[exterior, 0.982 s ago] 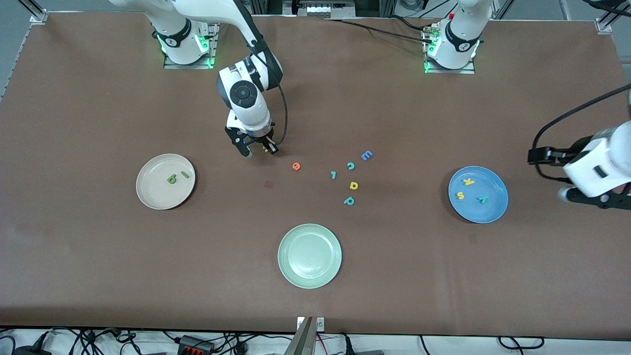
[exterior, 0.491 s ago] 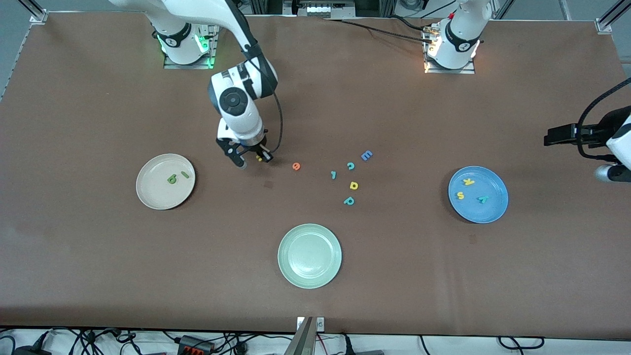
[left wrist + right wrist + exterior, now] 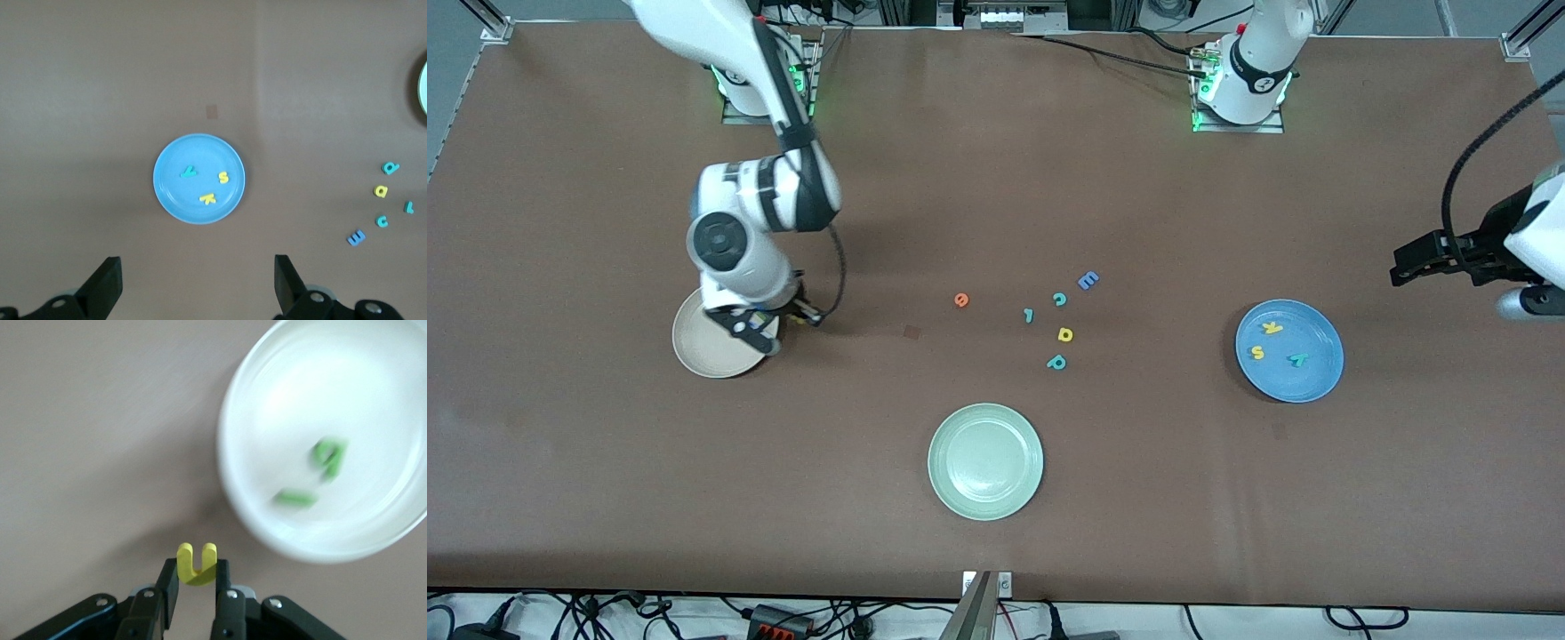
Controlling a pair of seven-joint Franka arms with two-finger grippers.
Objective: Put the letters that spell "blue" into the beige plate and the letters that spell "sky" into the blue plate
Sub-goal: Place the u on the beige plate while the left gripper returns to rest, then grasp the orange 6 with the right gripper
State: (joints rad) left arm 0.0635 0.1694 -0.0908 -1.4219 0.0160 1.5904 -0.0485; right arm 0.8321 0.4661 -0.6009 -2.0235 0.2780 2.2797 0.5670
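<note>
Right claw (image 3: 775,322), centre-left of the front view, over the rim of the round beige plate (image 3: 698,351); nearly closed, pinching the small yellow foam u (image 3: 196,564). Dark green b (image 3: 329,455) and light-green bar l (image 3: 295,498) lie in that plate. Orange foam e (image 3: 960,300) on the brown table (image 3: 996,178), mid-frame. Left claw (image 3: 197,287), at the frame's right edge, fully spread, empty. Round bright blue plate (image 3: 1320,373) holds yellow s (image 3: 1257,352), yellow k (image 3: 1272,328), teal y (image 3: 1297,360).

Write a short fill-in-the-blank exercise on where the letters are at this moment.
1. The right gripper is shut on the yellow letter ____.
2. The blue plate holds ____ letters.
3. The orange e lies on the ____.
4. The pale green plate holds ____ letters.

Missing words: u; three; table; no
</note>
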